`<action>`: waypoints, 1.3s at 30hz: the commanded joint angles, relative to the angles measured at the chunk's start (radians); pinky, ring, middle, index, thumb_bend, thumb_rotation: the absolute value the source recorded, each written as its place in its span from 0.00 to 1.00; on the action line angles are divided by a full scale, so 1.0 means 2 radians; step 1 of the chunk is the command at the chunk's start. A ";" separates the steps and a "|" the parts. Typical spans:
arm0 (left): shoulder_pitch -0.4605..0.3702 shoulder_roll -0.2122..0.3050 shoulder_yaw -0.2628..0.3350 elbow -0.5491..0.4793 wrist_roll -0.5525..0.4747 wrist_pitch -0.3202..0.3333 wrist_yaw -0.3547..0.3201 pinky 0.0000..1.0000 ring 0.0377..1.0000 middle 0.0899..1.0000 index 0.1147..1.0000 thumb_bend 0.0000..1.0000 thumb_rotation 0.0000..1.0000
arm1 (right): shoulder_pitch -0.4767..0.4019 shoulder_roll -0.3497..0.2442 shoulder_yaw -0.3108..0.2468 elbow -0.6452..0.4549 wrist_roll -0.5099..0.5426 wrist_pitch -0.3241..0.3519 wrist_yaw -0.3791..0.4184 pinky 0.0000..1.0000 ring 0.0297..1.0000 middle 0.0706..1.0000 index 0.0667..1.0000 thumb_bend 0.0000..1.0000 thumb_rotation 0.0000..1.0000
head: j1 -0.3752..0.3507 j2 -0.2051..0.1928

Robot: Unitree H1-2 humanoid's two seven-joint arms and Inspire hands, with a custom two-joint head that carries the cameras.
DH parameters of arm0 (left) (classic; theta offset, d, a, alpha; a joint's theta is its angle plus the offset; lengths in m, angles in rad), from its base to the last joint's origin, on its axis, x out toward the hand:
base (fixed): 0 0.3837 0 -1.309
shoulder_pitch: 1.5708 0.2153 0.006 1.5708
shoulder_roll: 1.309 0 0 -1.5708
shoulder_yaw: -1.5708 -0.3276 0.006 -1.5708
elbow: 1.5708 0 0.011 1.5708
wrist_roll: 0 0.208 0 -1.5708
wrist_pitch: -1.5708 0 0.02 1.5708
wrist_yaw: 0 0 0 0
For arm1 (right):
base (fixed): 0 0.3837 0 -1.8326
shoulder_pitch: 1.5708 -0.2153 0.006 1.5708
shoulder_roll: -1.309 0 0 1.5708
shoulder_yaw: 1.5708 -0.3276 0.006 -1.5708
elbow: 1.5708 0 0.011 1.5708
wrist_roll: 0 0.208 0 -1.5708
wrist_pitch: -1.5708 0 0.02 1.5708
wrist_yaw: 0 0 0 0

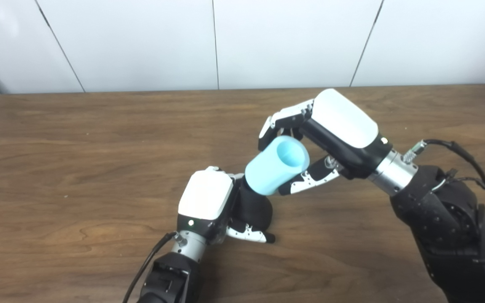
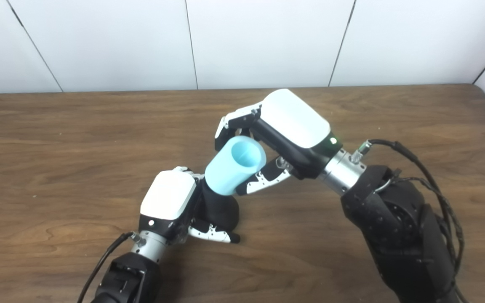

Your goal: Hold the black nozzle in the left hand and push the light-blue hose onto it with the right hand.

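Left hand wraps black nozzle on desk; right hand pinches light-blue hose, seated on its tip. Push along the nozzle's axis, bracing it firmly.

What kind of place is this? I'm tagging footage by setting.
Probably a robot test bench: a bare wooden table against plain white wall panels, with only the hose and nozzle in use.

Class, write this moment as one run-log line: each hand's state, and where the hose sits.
left hand: shut on black nozzle | right hand: shut on light-blue hose | hose: lower end meets nozzle top, tilted | table: wooden
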State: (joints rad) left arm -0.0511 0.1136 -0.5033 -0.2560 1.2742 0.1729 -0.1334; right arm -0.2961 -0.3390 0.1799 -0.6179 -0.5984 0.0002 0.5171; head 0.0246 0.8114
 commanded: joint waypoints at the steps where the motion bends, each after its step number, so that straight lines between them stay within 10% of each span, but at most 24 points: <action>1: 0.004 -0.001 -0.003 -0.007 0.007 -0.002 -0.010 0.77 0.57 0.42 0.43 0.52 0.00 | -0.011 0.002 -0.002 -0.009 -0.001 0.001 -0.006 0.31 0.39 0.46 0.46 0.50 0.00 | 0.001 0.000; 39: -0.001 -0.015 -0.016 0.000 0.032 0.000 -0.035 0.79 0.57 0.42 0.43 0.52 0.00 | -0.032 0.003 0.007 0.013 0.008 -0.006 -0.010 0.31 0.40 0.49 0.45 0.50 0.00 | 0.005 0.004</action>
State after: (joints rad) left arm -0.0563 0.0922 -0.5154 -0.2582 1.3307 0.1813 -0.1674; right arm -0.3180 -0.3283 0.1950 -0.5848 -0.5864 0.0100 0.5154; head 0.0353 0.8176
